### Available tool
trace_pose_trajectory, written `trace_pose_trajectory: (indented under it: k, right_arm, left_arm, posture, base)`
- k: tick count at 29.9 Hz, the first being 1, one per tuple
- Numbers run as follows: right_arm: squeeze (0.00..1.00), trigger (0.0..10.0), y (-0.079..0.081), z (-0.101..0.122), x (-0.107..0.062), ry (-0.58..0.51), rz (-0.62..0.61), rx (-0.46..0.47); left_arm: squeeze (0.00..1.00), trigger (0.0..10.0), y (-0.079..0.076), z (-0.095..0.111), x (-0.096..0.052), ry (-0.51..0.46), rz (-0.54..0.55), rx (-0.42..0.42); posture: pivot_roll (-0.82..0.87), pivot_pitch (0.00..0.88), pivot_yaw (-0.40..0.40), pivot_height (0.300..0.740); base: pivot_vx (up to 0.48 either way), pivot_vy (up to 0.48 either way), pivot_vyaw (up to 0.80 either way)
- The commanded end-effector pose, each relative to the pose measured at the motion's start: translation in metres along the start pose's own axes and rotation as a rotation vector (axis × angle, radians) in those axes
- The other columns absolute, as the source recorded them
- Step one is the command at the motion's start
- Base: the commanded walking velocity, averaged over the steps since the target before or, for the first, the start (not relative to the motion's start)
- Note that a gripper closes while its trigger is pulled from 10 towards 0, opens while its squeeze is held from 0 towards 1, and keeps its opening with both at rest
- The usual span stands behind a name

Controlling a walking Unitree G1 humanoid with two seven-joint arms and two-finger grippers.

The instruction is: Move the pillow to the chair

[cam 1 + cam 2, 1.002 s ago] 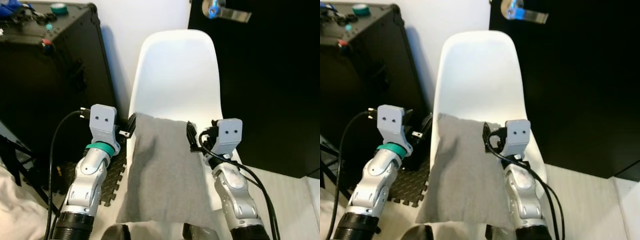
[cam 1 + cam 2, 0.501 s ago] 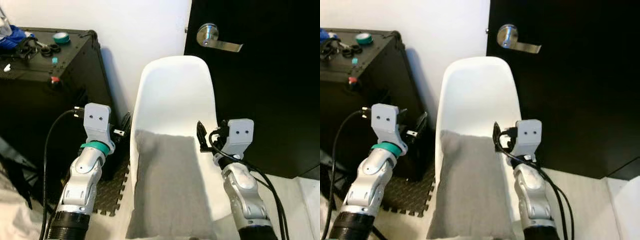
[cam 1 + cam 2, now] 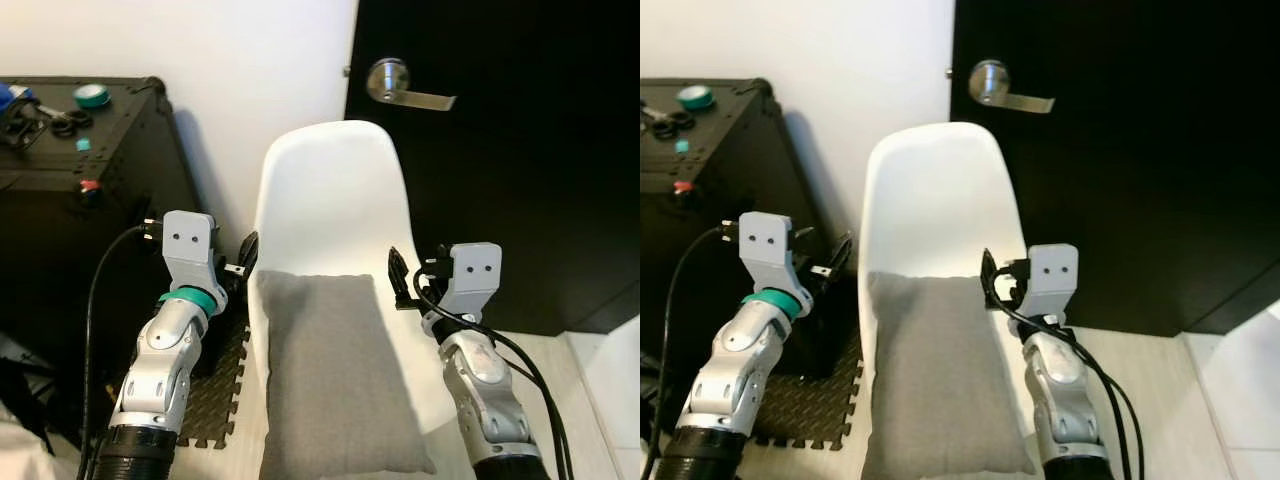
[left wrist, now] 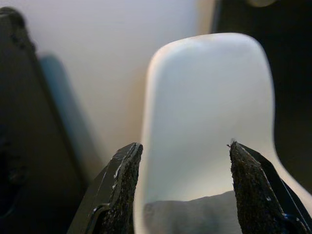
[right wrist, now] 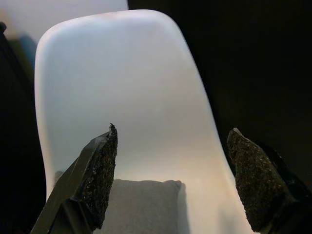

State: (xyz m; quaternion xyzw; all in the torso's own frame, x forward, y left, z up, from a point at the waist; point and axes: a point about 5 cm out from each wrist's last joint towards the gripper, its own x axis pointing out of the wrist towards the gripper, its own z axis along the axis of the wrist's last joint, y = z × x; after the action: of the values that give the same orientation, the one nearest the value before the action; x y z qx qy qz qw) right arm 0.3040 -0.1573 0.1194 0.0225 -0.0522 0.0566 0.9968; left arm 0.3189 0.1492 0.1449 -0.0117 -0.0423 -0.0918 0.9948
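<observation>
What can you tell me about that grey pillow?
The pillow is a plain grey rectangle of soft, woven-looking cloth. It lies flat and lengthwise on the seat of the white chair, its top edge near the backrest and its lower end overhanging the front. The left tool and right tool flank it, open, not touching.

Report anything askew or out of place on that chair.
The grey pillow lies flat on the white chair, but its front end hangs over the seat's front edge. Both grippers, left and right, are open and off it. Nothing else stands out.
</observation>
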Motion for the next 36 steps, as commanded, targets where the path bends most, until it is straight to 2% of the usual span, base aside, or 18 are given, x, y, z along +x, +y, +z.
trace_pose_trajectory:
  k: [1,12,19,25,27,36]
  right_arm:
    - [0.0,10.0,0.004,-0.007,-0.003,0.034,0.016,0.018]
    - [0.0,10.0,0.008,-0.012,-0.003,0.066,0.03,-0.003]
    - [0.0,10.0,0.007,-0.025,-0.005,0.127,-0.041,0.054]
    - [0.0,10.0,0.009,-0.03,-0.008,0.151,-0.041,0.069]
    - [0.0,10.0,0.012,-0.039,-0.012,0.197,-0.039,0.087]
    - [0.0,10.0,0.014,-0.042,-0.011,0.228,-0.031,0.086]
  left_arm:
    - [0.0,10.0,0.002,-0.005,-0.003,0.016,0.012,0.0]
    - [0.0,10.0,0.003,-0.006,-0.005,0.017,0.02,-0.011]
    - [0.0,10.0,0.001,-0.016,-0.01,0.059,0.012,-0.045]
    - [0.0,10.0,-0.001,-0.022,-0.013,0.085,0.004,-0.04]
    - [0.0,10.0,-0.002,-0.025,-0.014,0.09,0.01,-0.037]
    - [0.0,10.0,-0.003,-0.025,-0.011,0.086,0.009,-0.042]
  posture:
    - [0.03,0.0,0.079,0.74]
    - [0.03,0.008,0.075,0.74]
    - [0.04,0.014,0.08,0.74]
    - [0.04,0.014,0.08,0.74]
    - [0.04,0.014,0.08,0.74]
    - [0.03,0.003,0.096,0.74]
  base:
    - [0.0,0.0,0.0]
    - [0.0,0.0,0.0]
    - [0.0,0.0,0.0]
    - [0.0,0.0,0.0]
    - [0.0,0.0,0.0]
    - [0.0,0.0,0.0]
